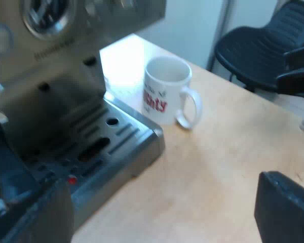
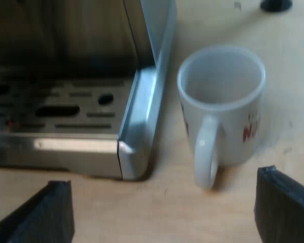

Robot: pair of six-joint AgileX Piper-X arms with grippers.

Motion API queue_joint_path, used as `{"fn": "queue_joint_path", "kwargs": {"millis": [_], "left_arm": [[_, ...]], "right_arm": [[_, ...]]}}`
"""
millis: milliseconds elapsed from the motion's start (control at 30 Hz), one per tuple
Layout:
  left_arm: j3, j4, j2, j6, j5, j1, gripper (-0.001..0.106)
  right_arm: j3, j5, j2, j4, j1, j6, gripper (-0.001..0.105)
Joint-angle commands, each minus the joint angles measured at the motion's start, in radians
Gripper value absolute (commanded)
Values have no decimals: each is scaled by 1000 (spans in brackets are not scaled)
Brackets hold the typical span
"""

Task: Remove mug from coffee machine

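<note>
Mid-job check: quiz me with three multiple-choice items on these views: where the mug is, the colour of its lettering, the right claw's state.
1. The mug stands: A) on the table beside the drip tray; B) on the drip tray; C) upturned on the drip tray.
2. Its lettering is: A) blue; B) red; C) green.
3. The right claw is: A) shut on the mug; B) shut on the drip tray; C) open, holding nothing.
1 A: its base rests on wood, off the tray. 2 B: red letters on white. 3 C: its fingers stand wide apart, short of the mug.
</note>
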Motion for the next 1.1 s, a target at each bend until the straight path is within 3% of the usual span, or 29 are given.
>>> {"fn": "queue_joint_path", "kwargs": {"millis": [33, 267, 367, 533, 700, 867, 1000, 1033, 1100], "left_arm": [[-46, 1, -8, -10, -30, -5, 83], [-109, 1, -8, -10, -57, 30, 83], [-123, 1, -8, -15, -50, 111, 83], [-131, 8, -12, -27, 64, 325, 83], [-131, 55, -42, -29, 67, 479, 83], [-131, 89, -82, -29, 65, 517, 83], [-131, 137, -107, -26, 65, 517, 83], [-131, 144, -111, -26, 65, 517, 83], [-131, 162, -124, -26, 65, 517, 83]], "right_arm": [[-50, -1, -5, 1, -1, -39, 74], [-102, 1, 66, 2, -1, -39, 74], [-136, 1, 124, 4, -1, -37, 74], [-229, 22, 252, 7, -1, -35, 74], [-292, 104, 363, 9, -21, -36, 74], [-302, 87, 393, 9, -97, -39, 74], [-302, 22, 388, 9, -174, -39, 74], [-302, -40, 378, 24, -235, -44, 74], [-302, -62, 361, 64, -305, -79, 74]]}}
